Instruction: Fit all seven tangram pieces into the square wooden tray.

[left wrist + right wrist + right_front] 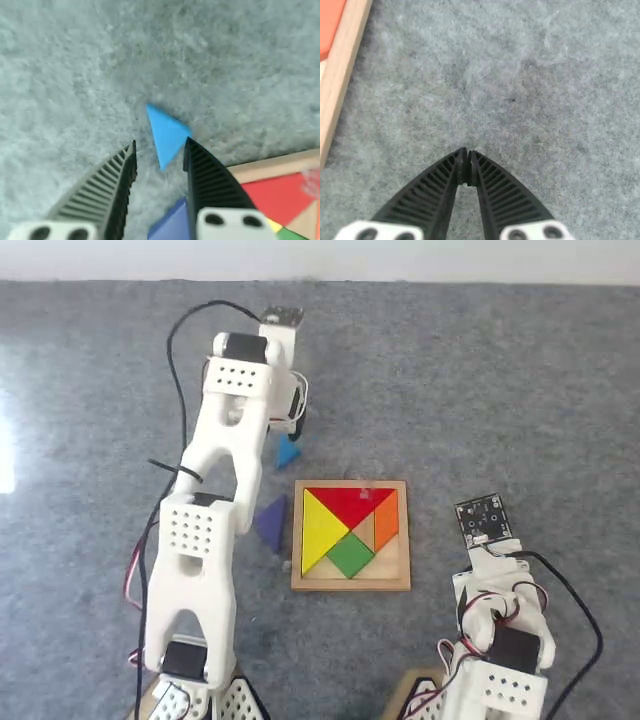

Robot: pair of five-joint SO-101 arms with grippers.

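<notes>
The square wooden tray [350,584] lies mid-table holding a yellow triangle [319,529], a red triangle [350,504], an orange piece [387,520] and a green square [350,555]. A light blue triangle [287,452] lies on the carpet beyond the tray's far left corner. In the left wrist view this light blue triangle [167,133] sits between and just ahead of the tips of my open left gripper [159,148]. A dark blue-purple piece [271,523] rests left of the tray, partly under the left arm. My right gripper [467,159] is shut on nothing above bare carpet, right of the tray [337,85].
Grey carpet covers the table. The left arm [215,500] stretches from the near edge past the tray's left side, trailing cables. The right arm [495,640] sits folded at the near right. Open carpet lies to the right and far side.
</notes>
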